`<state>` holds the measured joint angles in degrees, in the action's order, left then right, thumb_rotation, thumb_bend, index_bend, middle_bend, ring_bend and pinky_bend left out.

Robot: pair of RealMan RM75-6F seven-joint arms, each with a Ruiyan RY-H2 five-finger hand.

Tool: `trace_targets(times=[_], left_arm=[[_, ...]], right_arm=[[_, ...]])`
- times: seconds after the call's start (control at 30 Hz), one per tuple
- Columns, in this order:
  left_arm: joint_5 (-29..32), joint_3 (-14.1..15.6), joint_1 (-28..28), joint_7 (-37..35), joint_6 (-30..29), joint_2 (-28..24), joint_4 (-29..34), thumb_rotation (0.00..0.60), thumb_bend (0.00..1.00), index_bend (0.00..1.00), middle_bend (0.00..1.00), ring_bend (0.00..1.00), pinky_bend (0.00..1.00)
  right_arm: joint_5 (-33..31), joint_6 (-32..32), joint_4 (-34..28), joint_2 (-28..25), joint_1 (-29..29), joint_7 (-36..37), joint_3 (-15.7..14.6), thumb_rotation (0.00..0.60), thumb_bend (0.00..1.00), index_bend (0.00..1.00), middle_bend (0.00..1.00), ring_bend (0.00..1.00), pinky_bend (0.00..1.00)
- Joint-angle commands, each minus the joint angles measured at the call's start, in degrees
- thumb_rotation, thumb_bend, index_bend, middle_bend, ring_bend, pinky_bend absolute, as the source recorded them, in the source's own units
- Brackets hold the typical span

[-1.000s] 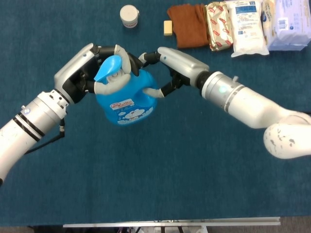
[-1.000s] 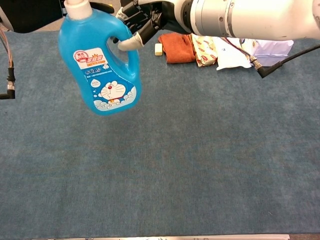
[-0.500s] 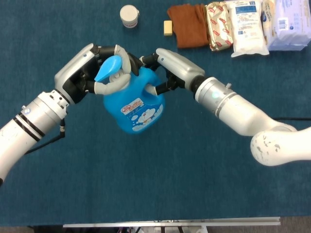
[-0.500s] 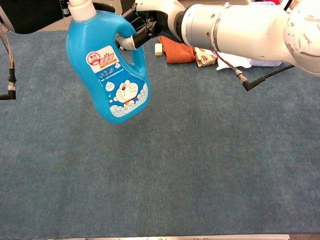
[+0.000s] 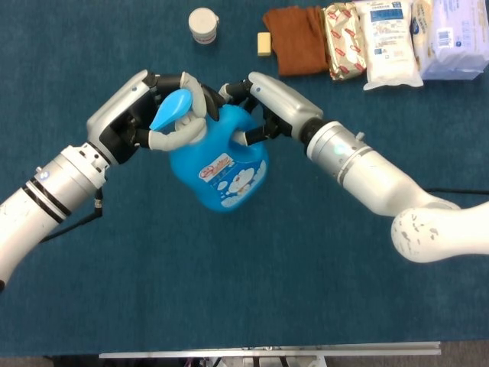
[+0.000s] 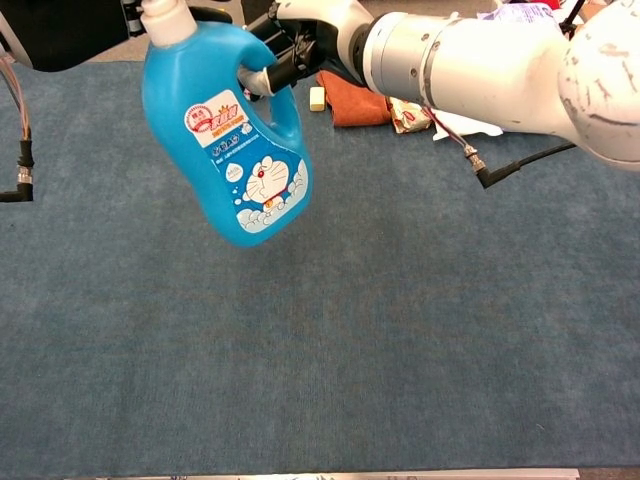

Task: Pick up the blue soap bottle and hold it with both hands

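1. Compared with one second ago, we see the blue soap bottle (image 5: pixel 220 170) tilted more, its bottom swung toward the lower right of the head view, and in the chest view it hangs a little lower and more to the right.
2. Both hands stay nearly where they were.
3. We see the bottle in the air, above the blue table cover (image 5: pixel 244 290), in the upper middle of the head view and the upper left of the chest view.
4. The left hand (image 5: pixel 157 115) grips the bottle at its neck and cap, with the fingers curled around it.
5. The right hand (image 5: pixel 260 111) holds the handle of the bottle, and one finger passes through the handle opening.
6. Below the bottle the cover gives wide open room toward the lower edge of both views.
7. Along the upper edge of the head view lie a white jar (image 5: pixel 203 24), a small yellow block (image 5: pixel 264 43), a brown cloth (image 5: pixel 296 40) and several white packets (image 5: pixel 390 42), all well apart from the bottle.
8. In the chest view the left hand is cut off at the top edge, so there we cannot tell how its fingers lie.
9. The right hand (image 6: pixel 290 45) is partly hidden behind the bottle there.
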<state>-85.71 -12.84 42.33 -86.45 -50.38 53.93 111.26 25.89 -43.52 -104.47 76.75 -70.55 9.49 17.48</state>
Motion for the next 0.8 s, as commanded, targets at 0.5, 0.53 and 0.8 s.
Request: trace_targets(times=[0.5, 0.53, 0.8], left_arm=[[-2.1, 0.9, 0.8, -2.7, 0.4, 0.1, -1.4, 0.600, 0.48, 0.50, 0.42, 0.26, 0.27], [-2.3, 1.0, 0.9, -2.9, 0.5, 0.1, -1.5, 0.600, 0.48, 0.49, 0.41, 0.26, 0.27], [-4.3, 1.9, 1.8, -5.7, 0.5, 0.0, -2.5, 0.600, 0.42, 0.42, 0.37, 0.25, 0.27]], right_arm=[[2.1, 1.3, 0.6, 0.6, 2.3, -0.5, 1.9, 0.600, 0.54, 0.61, 0.50, 0.40, 0.45], [2.1, 1.3, 0.6, 0.7, 2.4, -0.6, 1.9, 0.600, 0.54, 0.61, 0.50, 0.40, 0.45], [2.2, 1.6, 0.7, 0.8, 2.9, -0.9, 2.5, 0.600, 0.54, 0.61, 0.50, 0.40, 0.45]])
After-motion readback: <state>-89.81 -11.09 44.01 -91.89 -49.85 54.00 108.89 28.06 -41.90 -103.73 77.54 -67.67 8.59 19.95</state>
